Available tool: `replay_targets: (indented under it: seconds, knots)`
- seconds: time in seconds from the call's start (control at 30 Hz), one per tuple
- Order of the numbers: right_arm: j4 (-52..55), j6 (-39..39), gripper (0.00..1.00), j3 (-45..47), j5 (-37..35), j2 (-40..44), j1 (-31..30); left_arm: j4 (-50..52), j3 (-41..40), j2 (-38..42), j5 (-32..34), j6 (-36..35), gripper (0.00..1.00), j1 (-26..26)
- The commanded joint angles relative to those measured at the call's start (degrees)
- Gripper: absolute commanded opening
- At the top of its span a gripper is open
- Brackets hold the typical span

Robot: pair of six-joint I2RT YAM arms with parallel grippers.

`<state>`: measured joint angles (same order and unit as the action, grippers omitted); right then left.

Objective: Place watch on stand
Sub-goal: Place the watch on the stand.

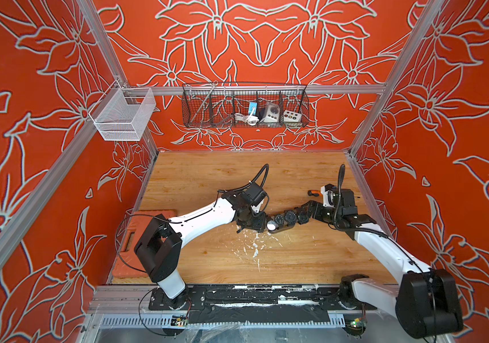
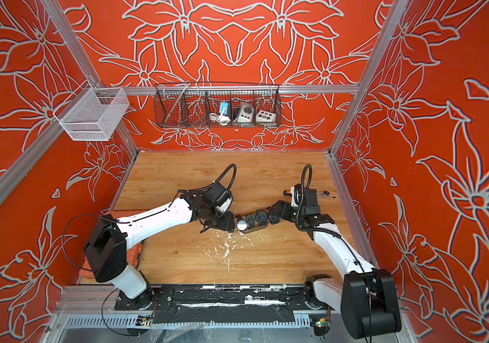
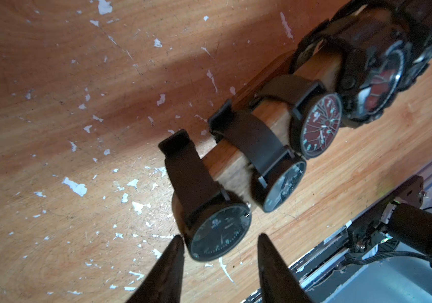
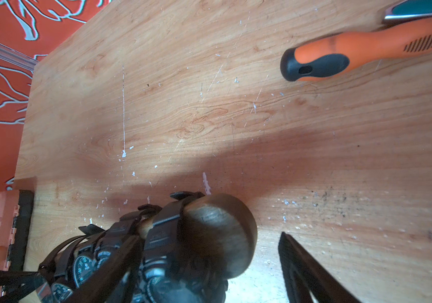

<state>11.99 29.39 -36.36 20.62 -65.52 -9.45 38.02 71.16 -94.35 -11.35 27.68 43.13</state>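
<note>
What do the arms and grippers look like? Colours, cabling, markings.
The arms match: the left arm and right arm have white links between boxy black joint housings. A black corrugated cable conduit loops above each wrist. The left gripper and right gripper are black, with dark, tapered fingers. No markings are legible.

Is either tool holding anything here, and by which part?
Nothing is held. The left tool is open around the endmost black round-faced watch; the right tool is open around one end of the dark-brown wooden stand.
</note>
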Motion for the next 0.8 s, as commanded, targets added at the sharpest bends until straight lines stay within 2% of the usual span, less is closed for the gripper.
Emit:
replay_targets:
  seconds: [0.0, 0.33, 0.57, 0.63, 0.67, 0.77]
  knots:
    - [0.7, 0.2, 0.85, -0.1, -0.9, 0.4, -0.4, -1.0, -0.1, 0.9, -1.4, 0.5, 0.40, 0.2]
    - [1.9, 0.1, 0.85, 0.1, -2.2, 1.5, -0.6, -0.7, 0.4, 0.5, -0.5, 0.2, 0.40, 0.3]
    - [6.8, -0.5, 0.90, -1.7, -8.0, 6.6, -0.6, 0.8, -1.6, 5.0, 6.1, -0.3, 0.54, 0.3]
    - [9.0, -1.1, 0.91, -2.7, -10.5, 8.4, -0.4, 2.8, -2.0, 8.1, 13.2, -1.0, 0.54, 0.4]
    - [10.5, -1.5, 0.92, -3.4, -12.6, 9.5, -0.4, 3.8, -2.6, 10.6, 18.9, -1.7, 0.56, 0.5]
    - [14.4, -2.1, 0.92, -5.0, -22.0, 13.0, -0.5, 4.0, -6.3, 19.0, 35.6, -3.4, 0.71, -0.2]
